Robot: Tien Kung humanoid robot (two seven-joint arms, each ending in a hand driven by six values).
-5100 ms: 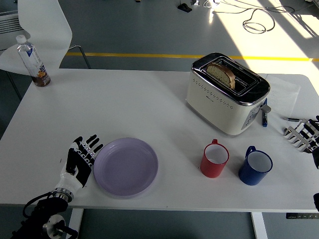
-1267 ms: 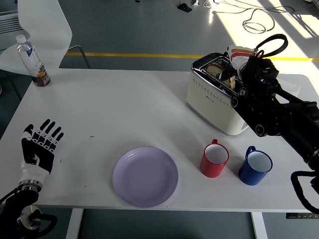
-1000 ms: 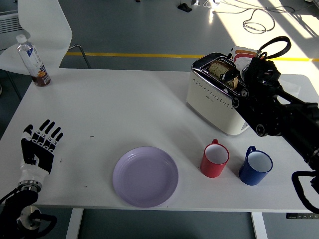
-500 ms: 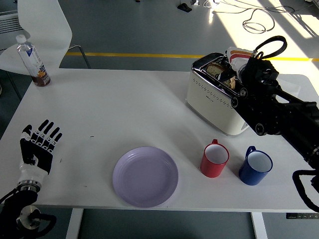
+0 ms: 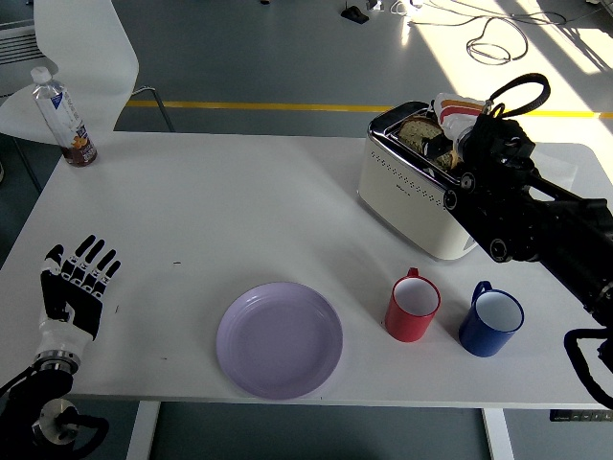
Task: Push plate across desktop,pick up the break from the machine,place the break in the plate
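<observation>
A lilac plate (image 5: 279, 339) lies near the table's front edge, left of centre. A cream toaster (image 5: 407, 192) stands at the back right with a bread slice (image 5: 414, 130) in its top slot. My right hand (image 5: 442, 139) reaches over the toaster top, with its fingers curled down onto the slice, which still sits in the slot. The black right arm hides the toaster's right end. My left hand (image 5: 75, 287) hovers at the table's front left corner, its fingers spread and empty, well left of the plate.
A red mug (image 5: 413, 309) and a blue mug (image 5: 490, 321) stand in front of the toaster, right of the plate. A water bottle (image 5: 63, 120) stands at the back left corner, with a white chair (image 5: 81, 48) behind it.
Since five seconds ago the plate has slid right, the left hand has drawn back to the left corner, and the right hand has gone to the toaster top. In the last second it shifted only slightly.
</observation>
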